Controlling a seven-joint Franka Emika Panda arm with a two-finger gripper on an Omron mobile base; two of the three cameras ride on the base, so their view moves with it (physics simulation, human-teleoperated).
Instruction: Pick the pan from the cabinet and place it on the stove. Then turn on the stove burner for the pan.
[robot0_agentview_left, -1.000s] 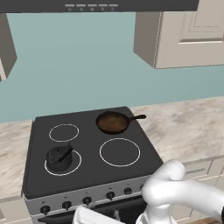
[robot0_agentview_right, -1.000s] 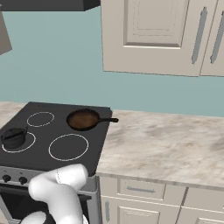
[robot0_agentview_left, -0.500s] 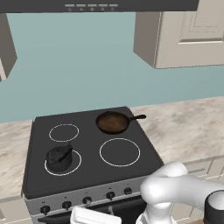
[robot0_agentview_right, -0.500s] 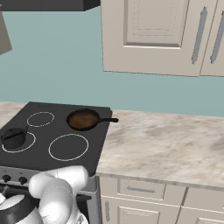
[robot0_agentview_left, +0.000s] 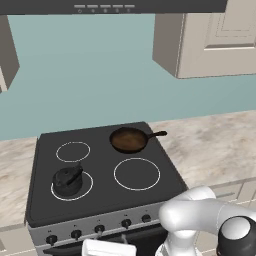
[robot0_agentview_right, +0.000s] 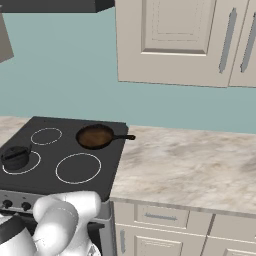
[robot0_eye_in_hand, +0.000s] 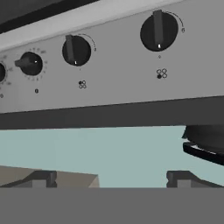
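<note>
The pan (robot0_agentview_left: 129, 140) (robot0_agentview_right: 95, 136), a small dark skillet, rests on the back right burner of the stove (robot0_agentview_left: 105, 200) (robot0_agentview_right: 112, 165), its handle pointing right toward the counter. The pan covers that burner's ring. My gripper (robot0_eye_in_hand: 111, 179) hangs low in front of the stove's grey panel, open, with nothing between its fingertips (robot0_eye_in_hand: 41, 178). The hand view is rolled upside down and faces a row of black knobs (robot0_eye_in_hand: 159, 31) at close range. The beige cabinet (robot0_agentview_right: 170, 40) (robot0_agentview_left: 210, 40) hangs above the counter with its door shut.
A black kettle (robot0_agentview_left: 67, 181) (robot0_agentview_right: 15, 156) (robot0_eye_in_hand: 205, 140) stands on the front left ring. The front right ring (robot0_agentview_left: 137, 174) is bare. Marble counter (robot0_agentview_right: 190, 165) runs right of the stove, with drawers (robot0_agentview_right: 160, 217) below. A hood (robot0_agentview_left: 115, 6) hangs overhead.
My arm has folded further down in front of the stove, bringing a dark joint into the bottom corner of both base views. Pan and kettle have not moved.
</note>
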